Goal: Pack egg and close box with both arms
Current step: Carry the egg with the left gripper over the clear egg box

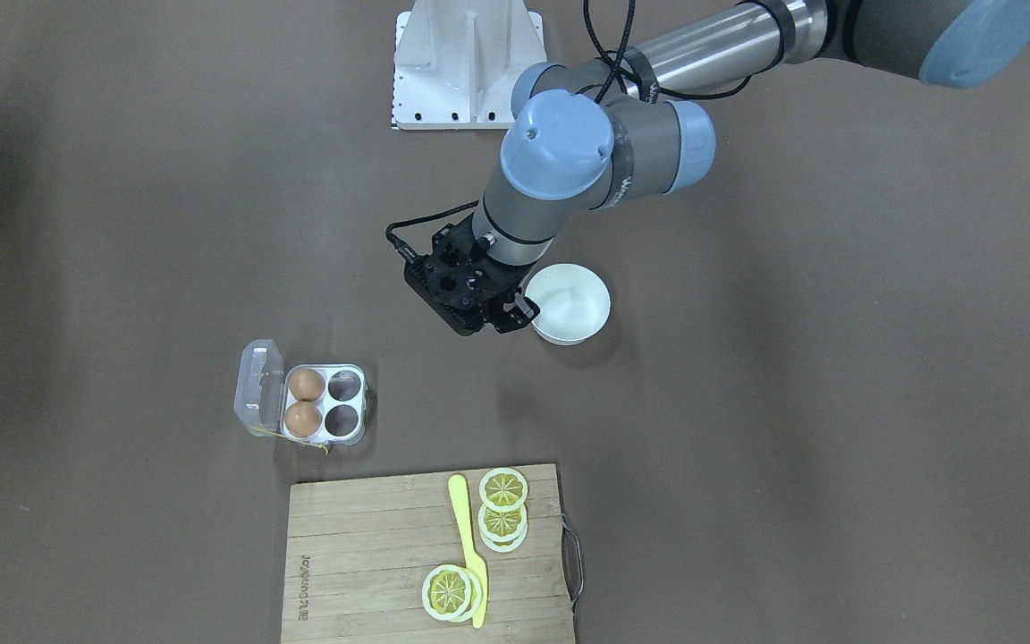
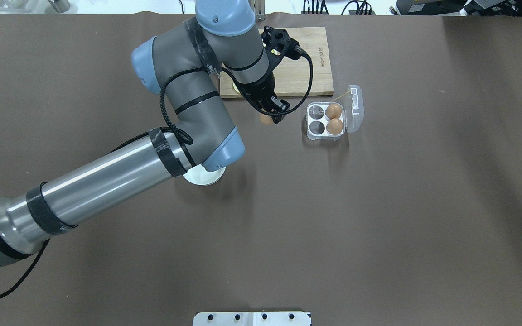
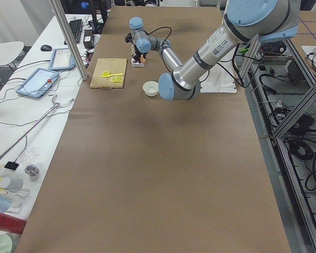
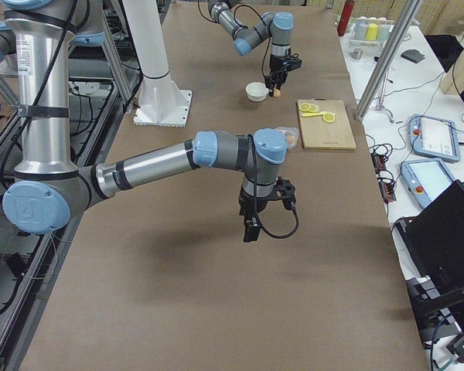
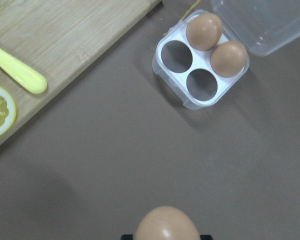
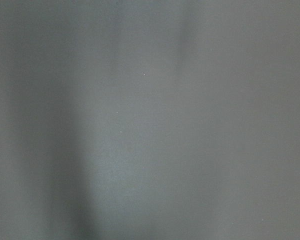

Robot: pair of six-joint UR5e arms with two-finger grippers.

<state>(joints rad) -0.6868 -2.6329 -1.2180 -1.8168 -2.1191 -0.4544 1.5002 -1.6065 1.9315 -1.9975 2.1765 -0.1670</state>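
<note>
Brown covering spreads across the worktop (image 2: pixel 379 226), and the box (image 2: pixel 316 119) lies open on it, its clear lid (image 2: pixel 355 108) tilted up steeply on the side away from the left arm (image 2: pixel 188 117), which leaves the cells reachable from above. The pair of cells next to the lid holds two eggs (image 2: pixel 333 111); the empty cells (image 2: pixel 317 128) on the box's other side face the held egg. The left claw (image 2: pixel 271 117) is clamped on the egg (image 2: pixel 266 119), near the box on its empty-cell side and apart from it, so the likely aim is one of those free cells. That egg is small, smooth and orange-brown, rounded on top with a faint shine in the wrist view, and it matches the two in the box. The right claw (image 4: pixel 250 230) hangs over bare worktop well apart from the box, probably kept back for the lid; whether it is apart or together cannot be told. A chopping board (image 2: pixel 306 72) lies just beyond the box.
</note>
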